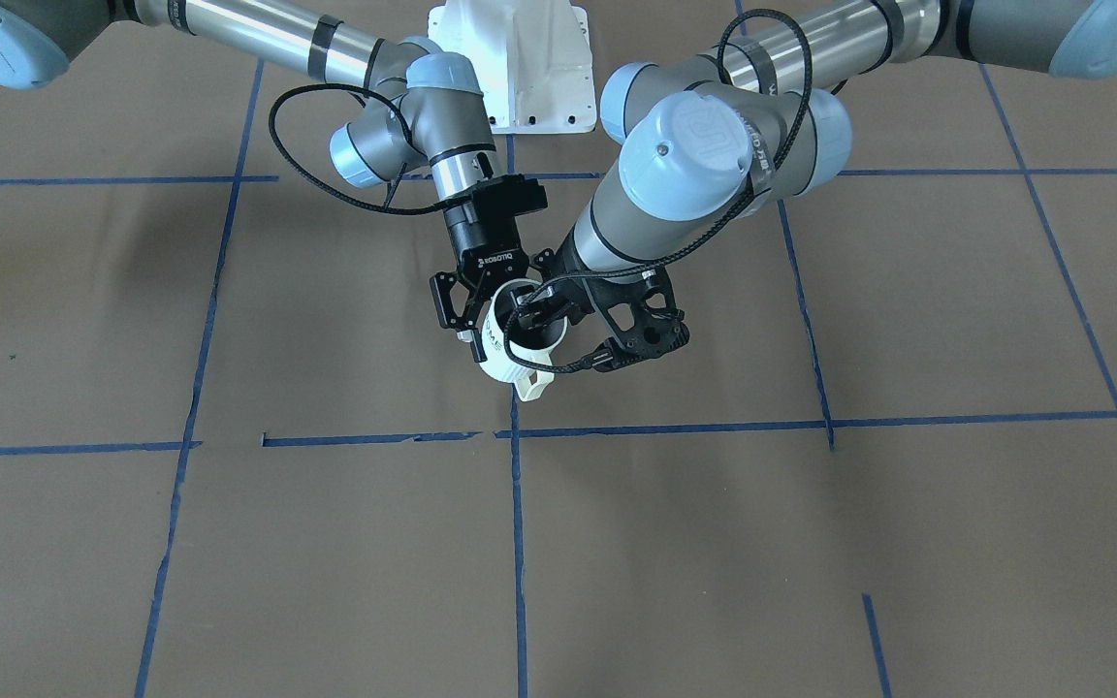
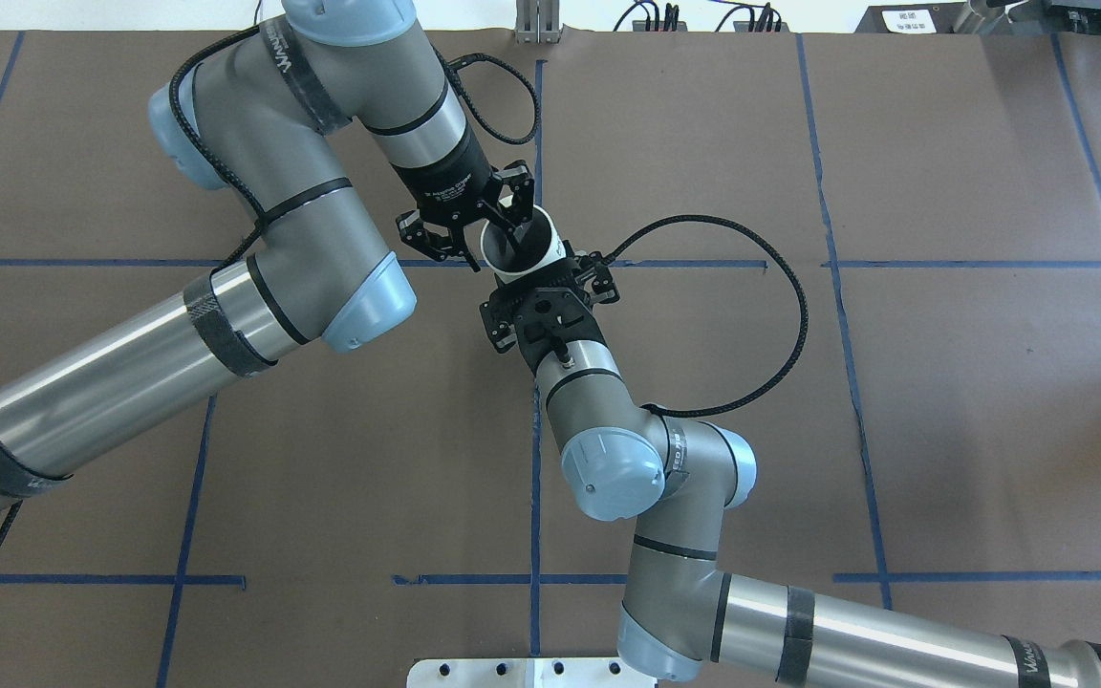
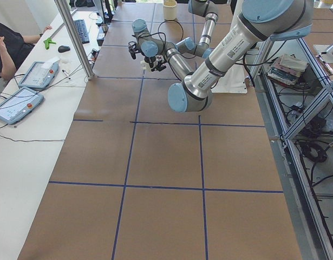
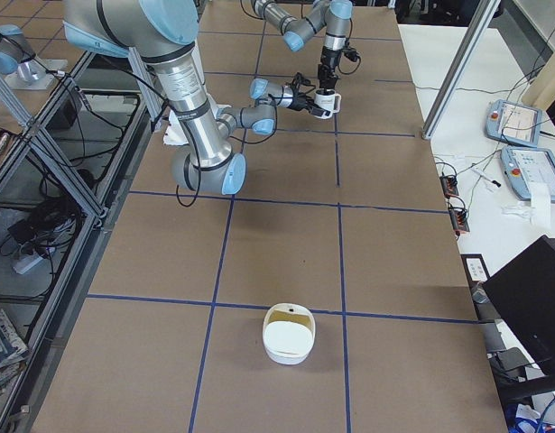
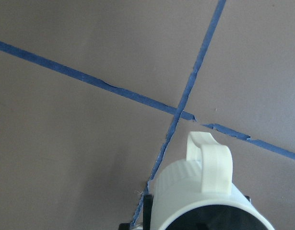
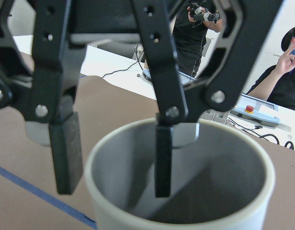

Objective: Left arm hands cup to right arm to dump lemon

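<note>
The white ribbed cup [image 2: 503, 271] hangs above the table at its middle, with its handle [image 1: 531, 384] pointing away from the robot. My right gripper [image 2: 529, 273] reaches forward and is shut on the cup's sides; it also shows in the front view [image 1: 495, 315]. My left gripper [image 2: 488, 256] comes down from above and is open. It straddles the cup's wall with one finger [image 6: 163, 158] inside and the other [image 6: 65, 148] outside, with a gap to the wall. The left wrist view shows the cup [image 5: 195, 191] from above. The lemon does not show; the cup's bottom is hidden.
Brown paper with blue tape lines [image 1: 520, 543] covers the table. A white tub [image 4: 289, 335] stands far off toward the table's right end. Operators, pendants and cables are on the white bench [image 3: 25, 92] beyond the far edge.
</note>
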`<state>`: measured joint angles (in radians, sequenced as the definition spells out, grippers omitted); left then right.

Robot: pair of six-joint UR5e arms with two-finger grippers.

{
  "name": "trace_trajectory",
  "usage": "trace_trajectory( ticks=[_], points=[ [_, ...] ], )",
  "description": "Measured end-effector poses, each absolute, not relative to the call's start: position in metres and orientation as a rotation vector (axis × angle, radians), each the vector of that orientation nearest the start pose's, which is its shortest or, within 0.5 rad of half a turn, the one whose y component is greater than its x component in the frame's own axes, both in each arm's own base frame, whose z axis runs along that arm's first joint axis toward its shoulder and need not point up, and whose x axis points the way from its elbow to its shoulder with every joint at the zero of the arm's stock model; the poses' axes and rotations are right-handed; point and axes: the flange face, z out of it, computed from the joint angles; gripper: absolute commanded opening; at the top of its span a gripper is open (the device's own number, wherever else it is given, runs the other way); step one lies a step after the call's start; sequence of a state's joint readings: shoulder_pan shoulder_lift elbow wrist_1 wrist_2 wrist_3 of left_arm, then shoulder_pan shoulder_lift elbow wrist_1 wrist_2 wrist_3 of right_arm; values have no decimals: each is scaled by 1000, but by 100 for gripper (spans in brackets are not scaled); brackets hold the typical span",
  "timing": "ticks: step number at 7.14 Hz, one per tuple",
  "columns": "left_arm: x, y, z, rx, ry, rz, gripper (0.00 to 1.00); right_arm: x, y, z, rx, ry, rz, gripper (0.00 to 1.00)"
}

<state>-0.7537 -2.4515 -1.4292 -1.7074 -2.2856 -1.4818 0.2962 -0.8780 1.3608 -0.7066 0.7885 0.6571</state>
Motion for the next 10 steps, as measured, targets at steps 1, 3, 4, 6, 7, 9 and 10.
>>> trace_trajectory(
  ticks=[1, 3, 4, 6, 7, 9, 10],
  points=[
    [494, -554, 141, -269, 1035, -285, 28, -620, -402, 226, 1247, -663, 15, 46],
    [497, -552, 142, -271, 1034, -281, 15, -620, -402, 226, 1247, -662, 14, 46],
    [497, -552, 142, -270, 1034, -279, 15, -620, -402, 227, 1247, -660, 14, 49],
    [497, -551, 142, -268, 1035, -273, 0, -620, -401, 228, 1246, -662, 12, 100],
    [497, -551, 141, -266, 1037, -271, 0, -622, -395, 234, 1245, -661, 7, 100],
    [497, -551, 144, -267, 1033, -272, 0, -626, -383, 242, 1253, -649, 10, 100],
    [497, -551, 146, -269, 1031, -274, 0, -626, -382, 241, 1256, -649, 13, 100]
  ],
)
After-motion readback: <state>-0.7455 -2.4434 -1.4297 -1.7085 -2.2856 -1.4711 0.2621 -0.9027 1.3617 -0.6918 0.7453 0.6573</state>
